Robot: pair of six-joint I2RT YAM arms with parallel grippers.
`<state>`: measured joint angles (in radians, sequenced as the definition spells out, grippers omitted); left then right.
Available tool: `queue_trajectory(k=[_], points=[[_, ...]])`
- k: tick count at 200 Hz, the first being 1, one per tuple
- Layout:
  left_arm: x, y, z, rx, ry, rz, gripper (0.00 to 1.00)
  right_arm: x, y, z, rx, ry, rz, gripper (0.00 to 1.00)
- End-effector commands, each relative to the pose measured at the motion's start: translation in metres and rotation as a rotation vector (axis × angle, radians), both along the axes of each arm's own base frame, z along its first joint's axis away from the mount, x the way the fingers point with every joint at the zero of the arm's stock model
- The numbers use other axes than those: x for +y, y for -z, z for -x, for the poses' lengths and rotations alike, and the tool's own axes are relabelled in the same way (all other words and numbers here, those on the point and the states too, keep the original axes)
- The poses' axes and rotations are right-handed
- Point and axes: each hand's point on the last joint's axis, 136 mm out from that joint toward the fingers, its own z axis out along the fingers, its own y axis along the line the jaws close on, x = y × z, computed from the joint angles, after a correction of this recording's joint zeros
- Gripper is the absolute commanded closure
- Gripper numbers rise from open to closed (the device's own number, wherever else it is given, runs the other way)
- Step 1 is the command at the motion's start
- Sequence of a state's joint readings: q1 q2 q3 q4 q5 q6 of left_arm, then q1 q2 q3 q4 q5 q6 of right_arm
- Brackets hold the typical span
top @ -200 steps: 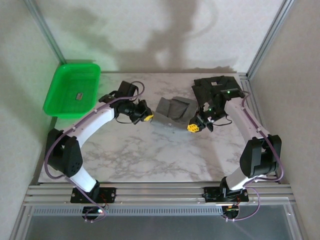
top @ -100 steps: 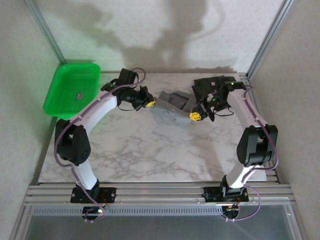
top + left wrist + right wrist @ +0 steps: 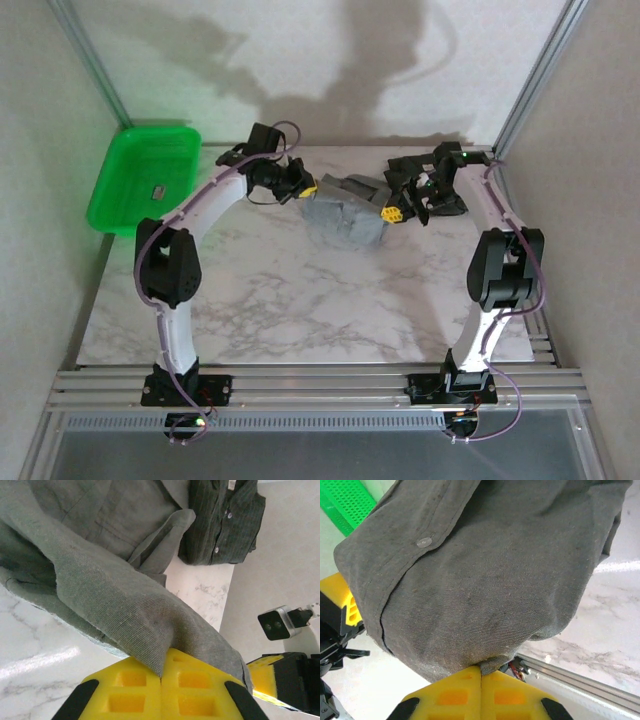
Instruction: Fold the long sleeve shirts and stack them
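Top external view is showing the left gripper [image 3: 308, 189] and the right gripper [image 3: 393, 212], both closed tight on edges of the grey shirt [image 3: 345, 218], carrying it from the table middle toward the far side. It is now hanging between them, just beside the charcoal shirt [image 3: 404, 172] at far right, and I am judging that it is still being spread or folded. At far left the green tray [image 3: 110, 175] is sitting, the marble table [image 3: 300, 300] is lying smooth and pale, and white walls are closing it around.

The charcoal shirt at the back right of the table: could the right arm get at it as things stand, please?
Probably not yet: the charcoal shirt lies close beside the right gripper, but that gripper is shut on the grey shirt and would need to let go first.
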<state>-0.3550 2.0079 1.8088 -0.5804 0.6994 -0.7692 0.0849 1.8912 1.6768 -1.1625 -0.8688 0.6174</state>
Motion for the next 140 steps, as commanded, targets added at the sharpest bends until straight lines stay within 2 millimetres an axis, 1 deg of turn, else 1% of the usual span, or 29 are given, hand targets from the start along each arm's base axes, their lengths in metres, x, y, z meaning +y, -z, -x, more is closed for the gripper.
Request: queue_trajectory(k=[1,46,86,105,140], points=[[0.003,-0.006,-0.017,-0.050,0.007,0.001,1.00,-0.005,0.002,-0.013,0.001,0.020,-0.015,1.00],[-0.004,0.001,-0.037,-0.062,0.016,0.015,1.00,-0.017,0.018,-0.034,0.009,0.042,-0.004,1.00],[-0.012,0.007,-0.056,-0.074,0.006,0.038,1.00,-0.019,0.025,-0.056,-0.005,0.043,-0.002,1.00],[-0.012,0.012,-0.064,-0.073,0.001,0.035,1.00,-0.021,0.031,-0.067,-0.003,0.049,-0.004,1.00],[-0.013,0.026,-0.080,-0.066,-0.007,0.040,1.00,-0.029,0.048,-0.082,0.013,0.063,0.005,1.00]])
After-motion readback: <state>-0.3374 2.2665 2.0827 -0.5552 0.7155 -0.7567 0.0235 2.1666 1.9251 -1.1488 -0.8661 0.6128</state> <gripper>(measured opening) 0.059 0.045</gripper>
